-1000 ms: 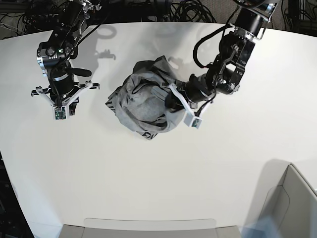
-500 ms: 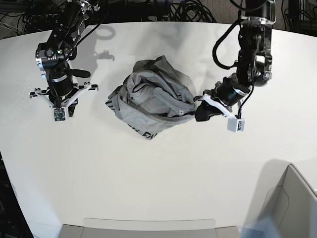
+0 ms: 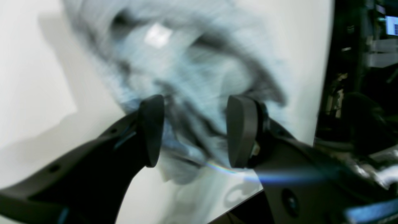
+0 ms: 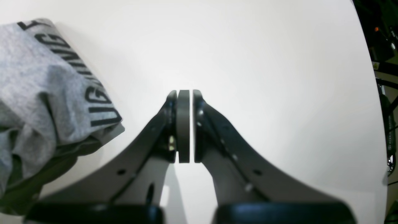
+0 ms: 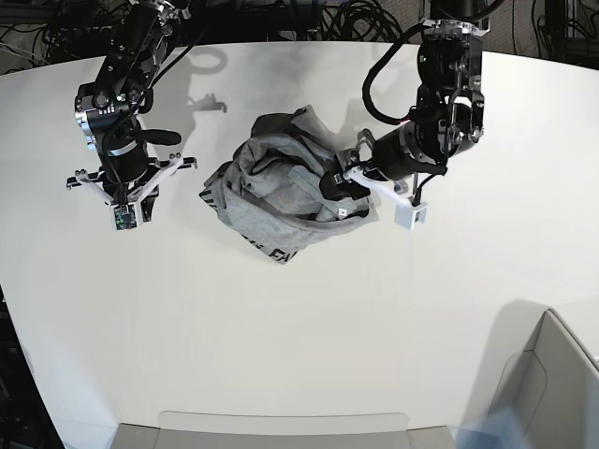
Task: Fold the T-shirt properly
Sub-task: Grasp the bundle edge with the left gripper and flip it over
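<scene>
The heather-grey T-shirt (image 5: 281,192) lies crumpled in a heap mid-table, black lettering showing along its near edge (image 4: 93,102). My left gripper (image 5: 339,183) hovers at the heap's right edge. In the left wrist view its gripper (image 3: 192,130) is open, the fingers (image 3: 152,130) wide apart, with motion-blurred grey cloth (image 3: 186,62) behind them. My right gripper (image 5: 124,192) stands over bare table left of the shirt. In the right wrist view that gripper (image 4: 184,124) is shut with nothing between its pads, and the shirt (image 4: 37,93) lies to its left.
A white table (image 5: 281,318) carries everything. A cardboard box (image 5: 552,383) sits at the near right corner and a grey tray edge (image 5: 281,430) along the front. Cables (image 5: 356,19) crowd the space behind the table's far edge.
Half a second ago my left gripper was shut on the shirt's right edge, pulling it rightward. It has let go, opened and swung back over the heap. The right arm barely shifted.
</scene>
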